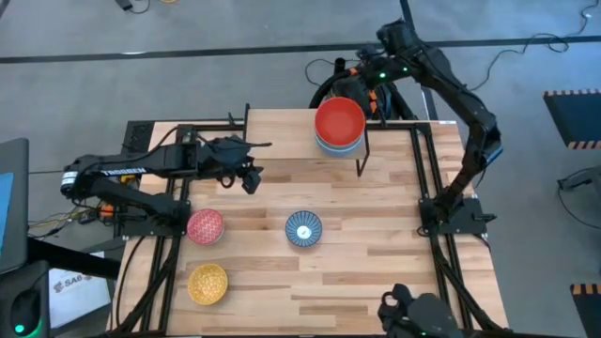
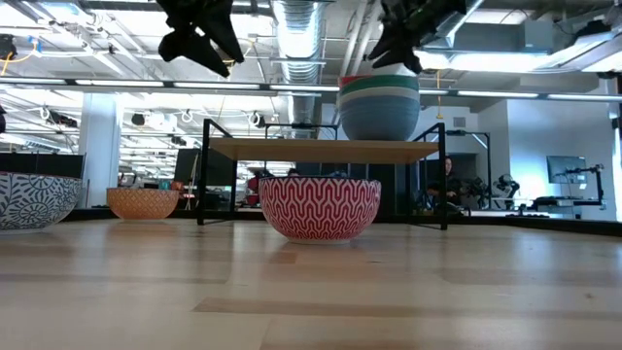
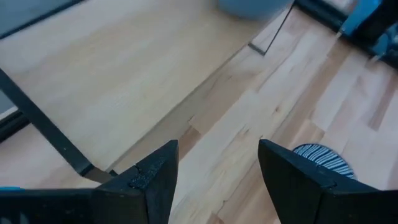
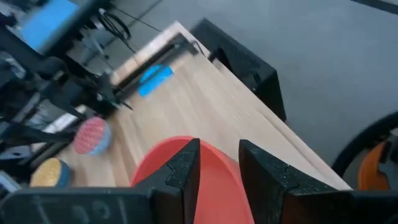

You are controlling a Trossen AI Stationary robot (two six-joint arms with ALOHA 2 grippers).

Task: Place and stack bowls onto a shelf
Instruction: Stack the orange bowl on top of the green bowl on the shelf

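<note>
While our right gripper [image 4: 217,165] hangs just over the red bowl [image 1: 339,120] topping the stack at the shelf's [image 2: 321,149] right end, its fingers are slightly apart, gripping nothing. Our left gripper [image 3: 217,171] hovers open above the shelf's left end, with the pink bowl [image 1: 206,226], patterned bowl [image 1: 303,228] and yellow bowl [image 1: 208,283] down on the table [image 1: 376,272].

Shelf [image 1: 282,133] and three bowls on table [image 1: 376,263]

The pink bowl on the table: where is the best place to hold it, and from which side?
Grip the pink bowl by its rim, coming straight down from above. It sits upright with its mouth open, and the open left hand is probably the nearest.
</note>
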